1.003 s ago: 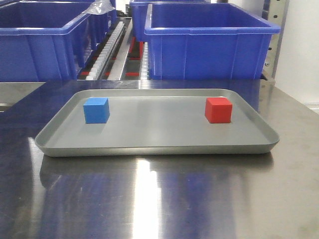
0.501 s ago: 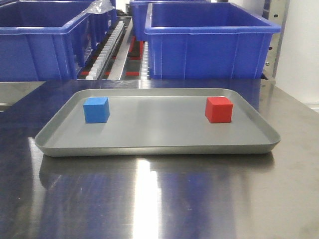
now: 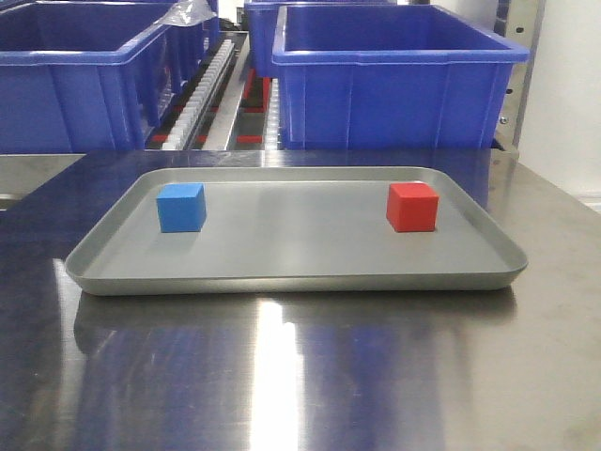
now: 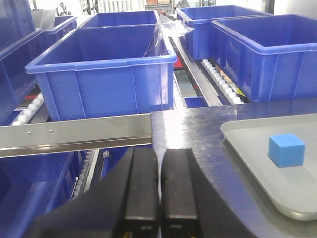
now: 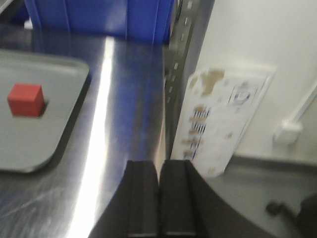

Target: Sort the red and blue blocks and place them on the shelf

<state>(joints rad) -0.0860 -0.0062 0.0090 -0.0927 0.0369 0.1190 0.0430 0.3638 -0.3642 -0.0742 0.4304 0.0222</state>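
Blue block [image 3: 181, 207] left of centre, red block [image 3: 412, 207] right of centre, both on grey tray [image 3: 282, 283], tabletop [image 3: 282, 376] beneath. Left pincer [image 4: 159, 183] and right pincer [image 5: 159, 198] pressed together, empty, bottom centre of wrist views.

I see a shiny steel surface [image 3: 423, 376] filling the near part of my front view, streaked with blue reflections. One shallow grey tray [image 3: 291, 282] lies flat directly on it, roughly centred. Beyond its far edge, the shelf [image 3: 208, 89] carries large blue bins [image 3: 394, 89] on roller tracks.
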